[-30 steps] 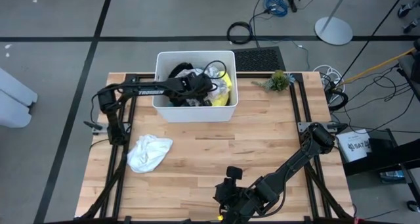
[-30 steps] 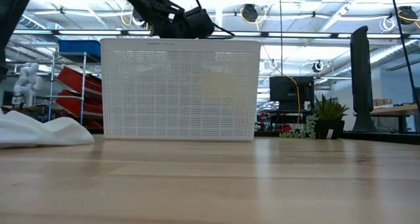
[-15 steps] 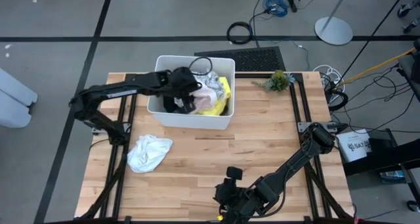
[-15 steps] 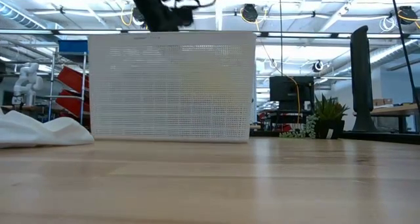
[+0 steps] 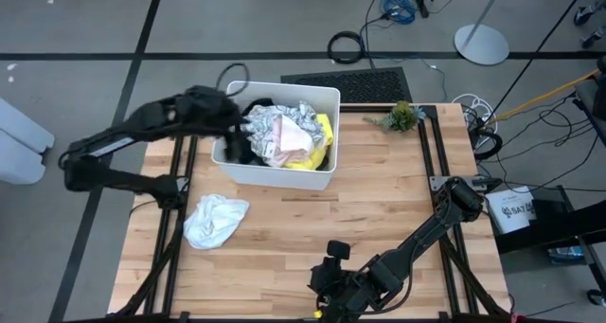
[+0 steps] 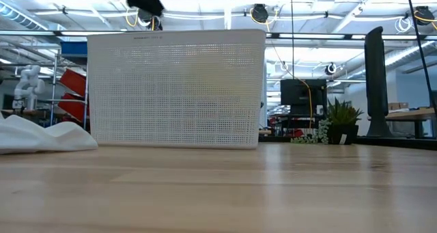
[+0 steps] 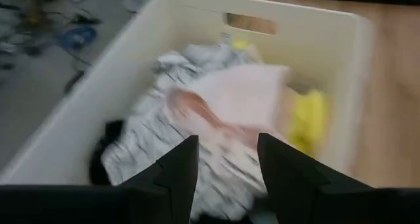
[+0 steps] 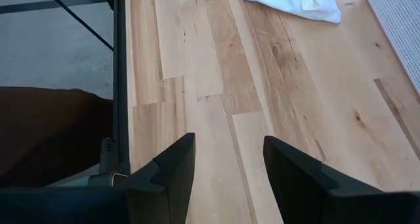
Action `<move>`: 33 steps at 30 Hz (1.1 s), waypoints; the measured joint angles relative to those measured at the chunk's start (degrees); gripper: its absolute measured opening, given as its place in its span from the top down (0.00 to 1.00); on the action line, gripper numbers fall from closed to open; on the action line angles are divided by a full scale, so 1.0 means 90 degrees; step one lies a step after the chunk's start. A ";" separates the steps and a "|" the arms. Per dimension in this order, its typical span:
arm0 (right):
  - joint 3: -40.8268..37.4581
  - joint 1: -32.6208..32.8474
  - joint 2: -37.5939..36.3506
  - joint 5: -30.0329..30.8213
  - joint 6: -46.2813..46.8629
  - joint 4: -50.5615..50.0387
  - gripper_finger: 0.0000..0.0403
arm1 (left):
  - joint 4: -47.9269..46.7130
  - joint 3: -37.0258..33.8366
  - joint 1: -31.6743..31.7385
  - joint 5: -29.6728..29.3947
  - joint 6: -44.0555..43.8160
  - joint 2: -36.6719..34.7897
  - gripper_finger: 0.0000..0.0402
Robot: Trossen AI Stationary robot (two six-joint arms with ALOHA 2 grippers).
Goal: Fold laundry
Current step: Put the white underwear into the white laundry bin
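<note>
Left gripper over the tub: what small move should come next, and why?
Probably swing the left gripper away from the tub and toward the white cloth. Its fingers are open and empty above the pile, and only the white cloth lies on the table.

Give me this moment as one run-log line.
left gripper: open, empty, over tub | right gripper: open, waiting near front table edge | white cloth: crumpled on table, unfolded

The left gripper (image 7: 223, 165) is held raised with fingers parted, empty; the right gripper (image 8: 223, 165) is likewise parted, held low.
</note>
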 joint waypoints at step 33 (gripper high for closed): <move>0.0000 -0.0016 -0.0001 0.0373 -0.0216 0.0000 0.58 | 0.0013 -0.5199 -0.2399 0.2802 -0.2954 -0.2966 0.59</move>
